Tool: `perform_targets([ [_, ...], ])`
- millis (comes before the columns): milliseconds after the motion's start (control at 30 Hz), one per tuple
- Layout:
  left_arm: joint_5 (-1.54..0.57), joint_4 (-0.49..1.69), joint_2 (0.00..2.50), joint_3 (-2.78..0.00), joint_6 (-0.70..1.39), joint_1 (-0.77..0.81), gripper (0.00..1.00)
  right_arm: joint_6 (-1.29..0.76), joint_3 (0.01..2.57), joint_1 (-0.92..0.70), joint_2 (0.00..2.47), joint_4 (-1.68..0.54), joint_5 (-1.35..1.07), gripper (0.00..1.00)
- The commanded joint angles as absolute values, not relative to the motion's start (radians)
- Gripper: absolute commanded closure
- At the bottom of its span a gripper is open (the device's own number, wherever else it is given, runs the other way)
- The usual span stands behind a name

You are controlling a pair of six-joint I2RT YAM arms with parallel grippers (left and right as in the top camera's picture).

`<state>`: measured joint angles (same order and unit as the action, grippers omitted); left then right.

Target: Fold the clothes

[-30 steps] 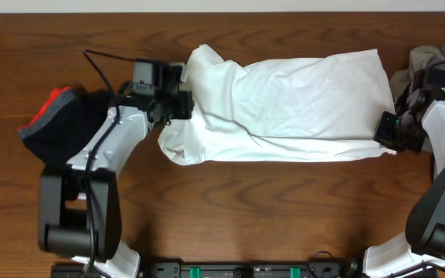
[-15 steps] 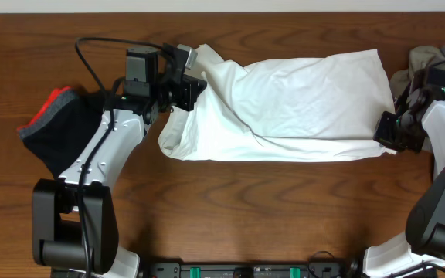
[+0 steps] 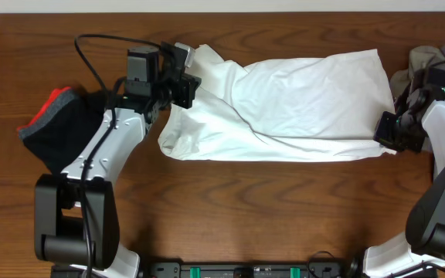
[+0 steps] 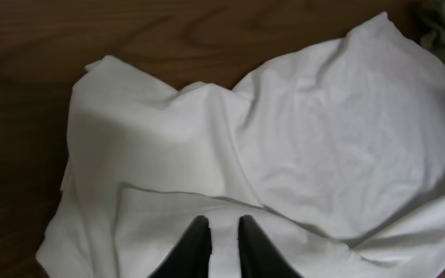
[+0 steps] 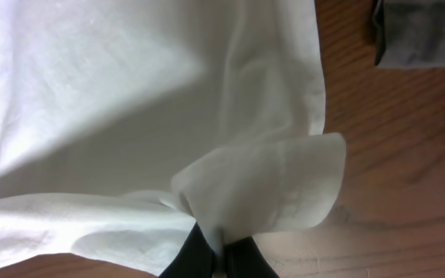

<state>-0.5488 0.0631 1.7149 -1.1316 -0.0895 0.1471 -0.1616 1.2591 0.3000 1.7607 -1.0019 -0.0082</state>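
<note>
The left gripper [image 4: 219,245] is slightly open above a fold of the white garment [image 3: 300,100] at its far left corner. The right gripper [image 5: 221,251] is pinched tight on the garment's near right corner, where the fabric curls over. The garment lies mid-table [image 3: 246,201], with its long axis running left to right between the arms; its left end is bunched and its right end is flatter. A dark garment with a red edge [image 3: 62,127] lies beside the left arm, and a grey garment [image 3: 431,58] lies at the far right.

The brown wooden table [image 3: 284,201] carries a white garment [image 3: 300,100] mid-table, a black-and-red garment [image 3: 56,123] left, and a grey garment [image 3: 427,58] far right.
</note>
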Motion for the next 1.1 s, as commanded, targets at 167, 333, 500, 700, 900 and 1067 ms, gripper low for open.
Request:
perform_targets([
  [167, -0.538, 0.185, 1.721, -1.132, -0.086, 0.147, 0.78, -0.178, 1.253, 0.307, 1.768, -1.005, -0.008, 0.97],
  [333, -0.553, 0.392, 1.711, -1.132, -0.029, 0.147, 0.76, -0.179, 1.253, 0.307, 1.768, -1.002, -0.019, 0.99],
  [500, -0.635, 0.549, 1.711, -1.132, -0.030, 0.154, 0.80, -0.179, 1.254, 0.307, 1.768, -1.000, -0.107, 0.99],
  [700, -0.689, 0.607, 1.705, -1.132, -0.060, 0.171, 0.87, -0.179, 1.254, 0.308, 1.768, -0.968, -0.115, 0.99],
  [900, -0.689, 0.617, 1.642, -1.132, -0.061, 0.171, 0.89, -0.179, 1.254, 0.308, 1.768, -0.948, -0.147, 0.99],
  [1067, -0.673, 0.659, 1.613, -1.129, -0.123, 0.194, 0.92, -0.190, 1.254, 0.310, 1.768, -0.945, -0.146, 0.99],
])
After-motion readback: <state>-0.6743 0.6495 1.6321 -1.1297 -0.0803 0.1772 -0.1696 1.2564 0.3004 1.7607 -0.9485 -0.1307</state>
